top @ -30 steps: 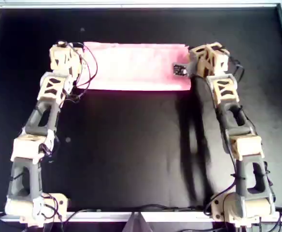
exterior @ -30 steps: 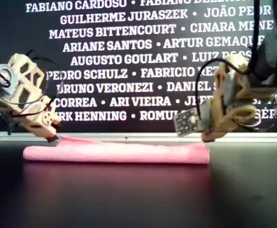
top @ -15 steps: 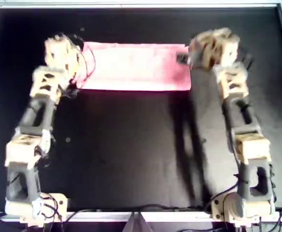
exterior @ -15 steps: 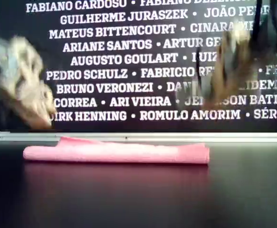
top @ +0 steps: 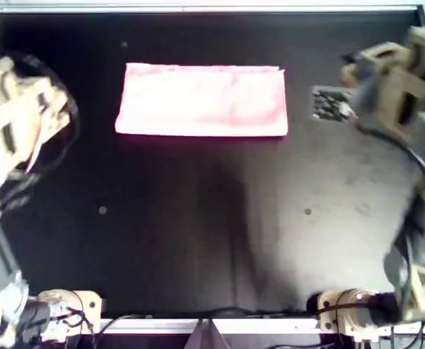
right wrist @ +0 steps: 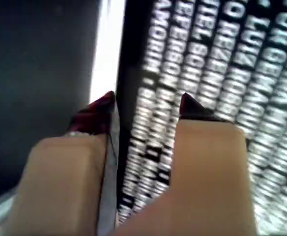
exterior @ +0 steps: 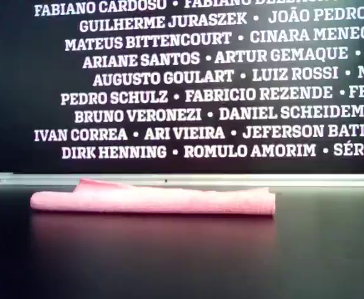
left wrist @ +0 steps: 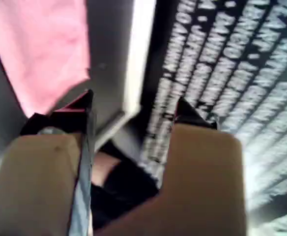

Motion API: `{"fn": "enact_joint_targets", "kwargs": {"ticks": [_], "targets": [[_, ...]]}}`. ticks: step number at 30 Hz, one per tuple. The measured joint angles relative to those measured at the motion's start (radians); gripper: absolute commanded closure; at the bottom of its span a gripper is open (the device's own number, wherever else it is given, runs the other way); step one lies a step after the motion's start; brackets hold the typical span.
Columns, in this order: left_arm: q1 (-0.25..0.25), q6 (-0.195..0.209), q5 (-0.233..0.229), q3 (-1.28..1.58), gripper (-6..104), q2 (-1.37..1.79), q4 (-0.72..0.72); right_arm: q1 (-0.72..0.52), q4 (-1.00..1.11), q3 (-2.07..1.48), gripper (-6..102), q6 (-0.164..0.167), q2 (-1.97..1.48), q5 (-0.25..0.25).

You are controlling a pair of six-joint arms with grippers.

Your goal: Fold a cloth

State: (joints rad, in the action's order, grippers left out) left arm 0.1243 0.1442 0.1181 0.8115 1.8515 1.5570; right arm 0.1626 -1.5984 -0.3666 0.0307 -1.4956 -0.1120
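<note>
Black table (top: pixel 198 218): folded cloth (top: pixel 201 100) flat, both hands well clear.

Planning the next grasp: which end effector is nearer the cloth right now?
The right, though only narrowly. The right end effector sits off the cloth's overhead-right edge. The left end effector has pulled farther away off its overhead-left edge. Both are open and holding nothing.

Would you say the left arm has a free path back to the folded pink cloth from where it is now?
Probably yes. The left hand is open and empty, raised off to the overhead view's left of the cloth, which lies flat on the black table with nothing seen between them.
</note>
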Motion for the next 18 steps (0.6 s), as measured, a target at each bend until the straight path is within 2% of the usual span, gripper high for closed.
{"fn": "enact_joint_targets", "kwargs": {"ticks": [3,5,9,11,14,18], "targets": [[-0.037,0.080,-0.005,0.135,41,0.183,0.002,0.003,-0.002,-0.129,44,0.003,-0.216,0.000],[-0.054,0.115,0.003,0.255,41,0.345,0.002,0.008,-0.002,-0.284,44,0.002,-0.397,0.000],[-0.055,0.121,0.006,0.571,41,0.660,-0.005,0.011,0.011,-0.744,44,0.003,-0.804,0.000],[-0.055,0.127,0.006,0.761,41,0.759,-0.069,0.011,0.067,-1.002,44,0.005,-0.945,0.000],[-0.055,0.057,0.006,1.063,41,0.864,-0.265,0.011,0.236,-1.388,44,0.008,-1.129,0.000],[-0.055,-0.101,0.006,1.466,41,0.930,-0.624,0.012,0.532,-1.830,45,0.008,-1.272,-0.003]]}}
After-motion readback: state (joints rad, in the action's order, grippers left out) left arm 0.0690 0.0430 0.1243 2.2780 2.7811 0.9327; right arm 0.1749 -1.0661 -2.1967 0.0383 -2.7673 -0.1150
